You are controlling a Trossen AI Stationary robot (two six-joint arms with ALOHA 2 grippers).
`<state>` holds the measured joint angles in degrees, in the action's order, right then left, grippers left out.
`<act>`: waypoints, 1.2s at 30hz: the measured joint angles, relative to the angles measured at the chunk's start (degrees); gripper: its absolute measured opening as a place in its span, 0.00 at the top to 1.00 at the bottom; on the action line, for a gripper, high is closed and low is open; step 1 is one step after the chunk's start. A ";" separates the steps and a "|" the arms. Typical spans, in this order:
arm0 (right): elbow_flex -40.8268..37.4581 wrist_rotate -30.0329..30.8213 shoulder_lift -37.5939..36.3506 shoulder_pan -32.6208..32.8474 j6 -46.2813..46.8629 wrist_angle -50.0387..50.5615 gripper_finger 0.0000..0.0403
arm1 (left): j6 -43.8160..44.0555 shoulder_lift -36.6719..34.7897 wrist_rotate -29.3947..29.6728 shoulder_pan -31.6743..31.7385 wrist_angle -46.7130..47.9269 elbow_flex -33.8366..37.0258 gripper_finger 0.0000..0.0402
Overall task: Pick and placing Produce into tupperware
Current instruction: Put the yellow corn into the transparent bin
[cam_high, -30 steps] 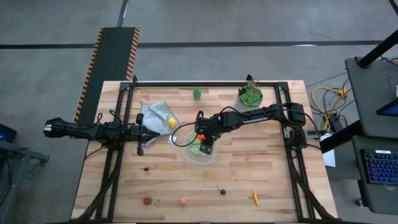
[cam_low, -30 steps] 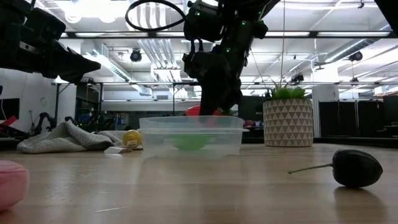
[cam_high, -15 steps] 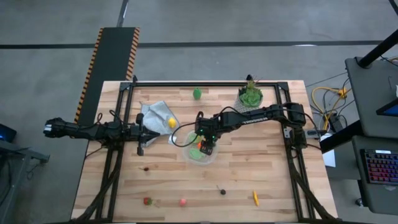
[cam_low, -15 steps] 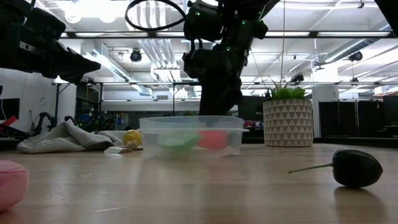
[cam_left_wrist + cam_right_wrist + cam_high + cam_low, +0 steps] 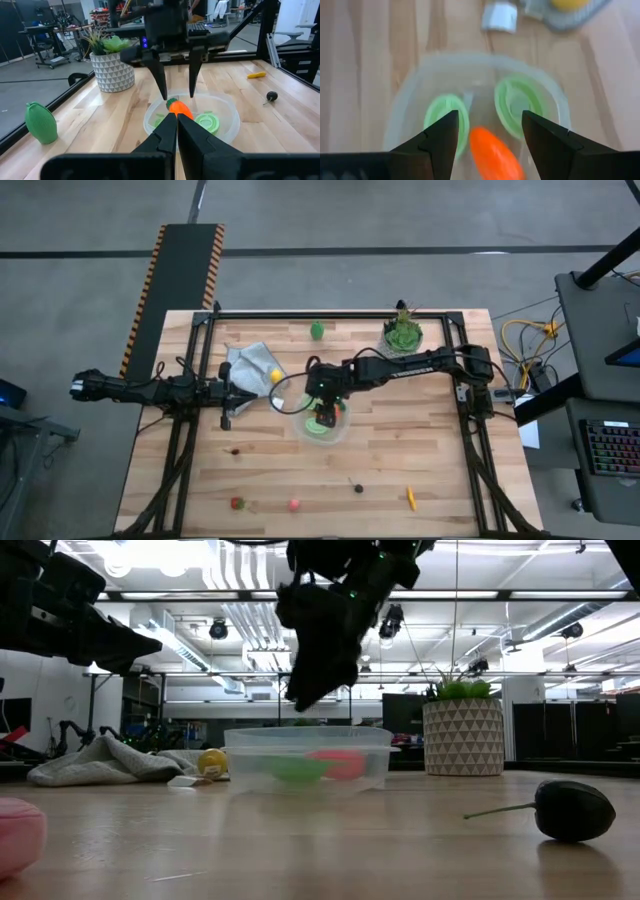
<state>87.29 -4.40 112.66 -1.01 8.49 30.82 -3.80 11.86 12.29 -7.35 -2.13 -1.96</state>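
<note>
The clear tupperware (image 5: 322, 427) stands mid-table. An orange carrot-like piece (image 5: 492, 155) and two green round pieces (image 5: 516, 102) lie inside it. My right gripper (image 5: 490, 136) hangs open just above the tupperware (image 5: 307, 758) and holds nothing. My left gripper (image 5: 176, 135) is shut and waits toward the table's left (image 5: 226, 396). Loose produce lies around: a green piece (image 5: 317, 330) near the far edge, and a yellow one (image 5: 276, 377) on a grey cloth. Red (image 5: 237, 502), pink (image 5: 294, 504), dark (image 5: 358, 488) and yellow (image 5: 410, 498) pieces lie near the near edge.
A potted plant in a pale pot (image 5: 403, 333) stands at the far right. A crumpled grey cloth (image 5: 250, 365) lies left of the tupperware, and a small white cube (image 5: 500, 17) lies between the two. A tiny dark piece (image 5: 235, 449) lies left of centre.
The right gripper let go of the orange piece, which dropped from rim height onto the tupperware's floor beside the green pieces. The gripper then rose clear of the tupperware, tipped, and shifted slightly toward the table's left.
</note>
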 joint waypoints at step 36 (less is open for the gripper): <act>0.05 24.49 -39.81 32.20 10.79 28.75 0.54 | -0.13 -1.16 1.54 0.01 -3.15 0.02 1.00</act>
<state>87.34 20.09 72.85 31.18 19.28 59.57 -3.93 10.70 13.82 -7.35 -5.28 -1.93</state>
